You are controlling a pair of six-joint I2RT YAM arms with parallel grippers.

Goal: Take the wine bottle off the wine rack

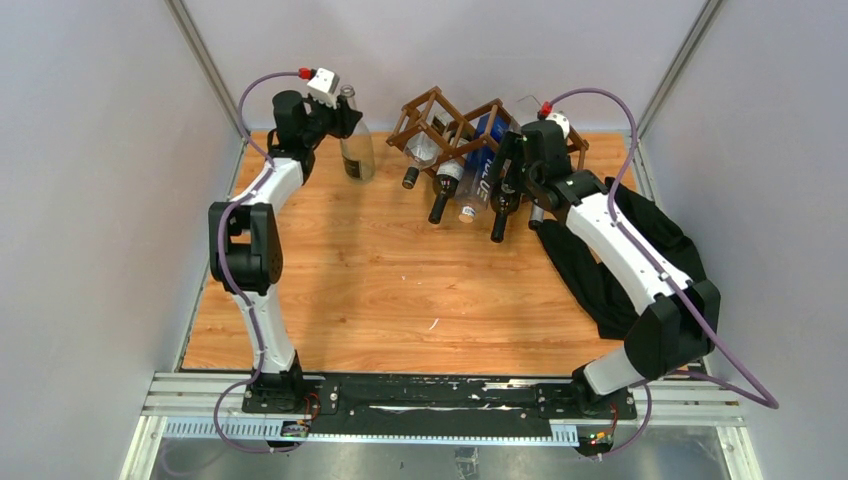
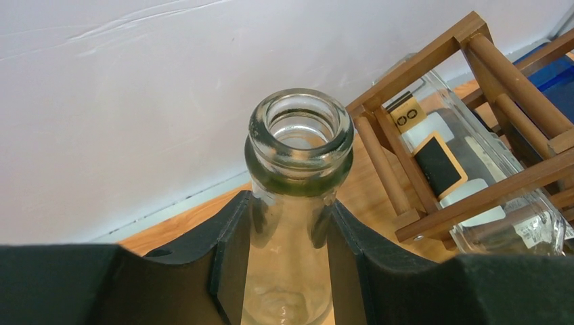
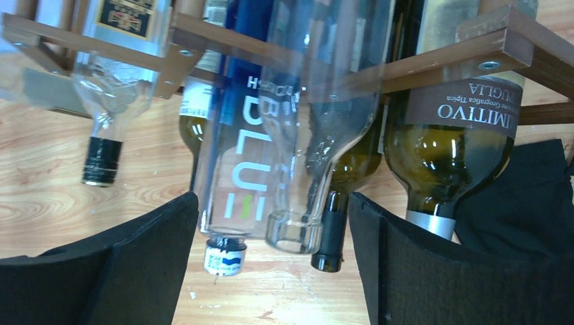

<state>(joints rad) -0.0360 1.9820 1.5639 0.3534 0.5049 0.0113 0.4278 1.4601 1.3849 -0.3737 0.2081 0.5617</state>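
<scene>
The dark brown wine rack (image 1: 440, 110) stands at the back of the table with several bottles lying in its cells, necks pointing toward me. My left gripper (image 1: 345, 118) is shut on the neck of a clear, uncapped glass bottle (image 1: 357, 155) that stands upright on the table left of the rack. In the left wrist view that bottle (image 2: 300, 135) sits between the pads. My right gripper (image 3: 271, 257) is open at the rack's front. Between its fingers are a blue-labelled bottle (image 3: 237, 156), a clear bottle (image 3: 318, 122) and a dark bottle neck (image 3: 329, 237). A green wine bottle (image 3: 447, 149) lies just outside the right finger.
A black cloth (image 1: 650, 250) lies on the table's right side under the right arm. Grey walls close in the back and both sides. The wooden table (image 1: 400, 290) extends in front of the rack.
</scene>
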